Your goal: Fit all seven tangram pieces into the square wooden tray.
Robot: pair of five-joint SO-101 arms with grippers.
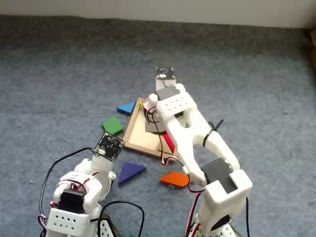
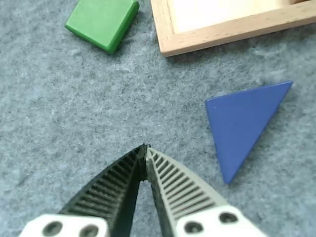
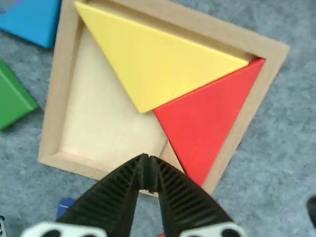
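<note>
Right gripper (image 3: 147,163) hangs clenched over the tray (image 3: 54,98). Left gripper (image 2: 144,150), clenched too, points down near the blue triangle (image 2: 242,122).

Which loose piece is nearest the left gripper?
The dark blue triangle, just off the left gripper; the green square lies farther, beside the tray.

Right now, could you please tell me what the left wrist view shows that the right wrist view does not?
Left wrist view alone: the left pincer, shut over the carpet, and the whole dark blue triangle; a blue scrap at the right view's edge may be it. Right wrist view alone: the right pincer, shut over the wooden tray, the yellow triangle and red triangle lying in the tray, and a light blue piece. Shared: the tray and the green square beside it.
</note>
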